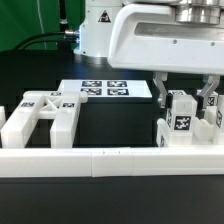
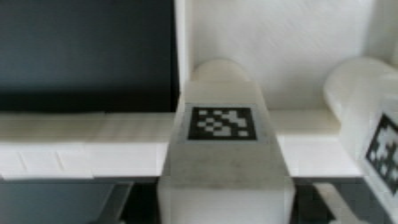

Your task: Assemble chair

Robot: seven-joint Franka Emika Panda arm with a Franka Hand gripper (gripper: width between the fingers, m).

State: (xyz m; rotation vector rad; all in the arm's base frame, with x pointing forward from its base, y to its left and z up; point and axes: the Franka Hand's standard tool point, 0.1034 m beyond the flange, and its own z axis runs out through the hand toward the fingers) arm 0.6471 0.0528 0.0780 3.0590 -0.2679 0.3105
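Observation:
A white tagged chair block (image 1: 182, 118) stands upright among other white chair pieces (image 1: 214, 124) at the exterior view's right, just behind the long rail. My gripper (image 1: 185, 100) hangs over it, one finger on each side. In the wrist view the block (image 2: 222, 130) fills the middle, its tag facing the camera. The gripper (image 2: 222, 205) straddles it, with both fingers closed on the block, so it is holding it. A second tagged piece (image 2: 365, 110) stands close beside the block. A slotted chair panel (image 1: 35, 115) lies at the exterior view's left.
The long low white rail (image 1: 100, 160) runs across the front of the table. The marker board (image 1: 105, 88) lies flat behind the middle. The robot's white body (image 1: 150, 35) fills the upper right of the exterior view.

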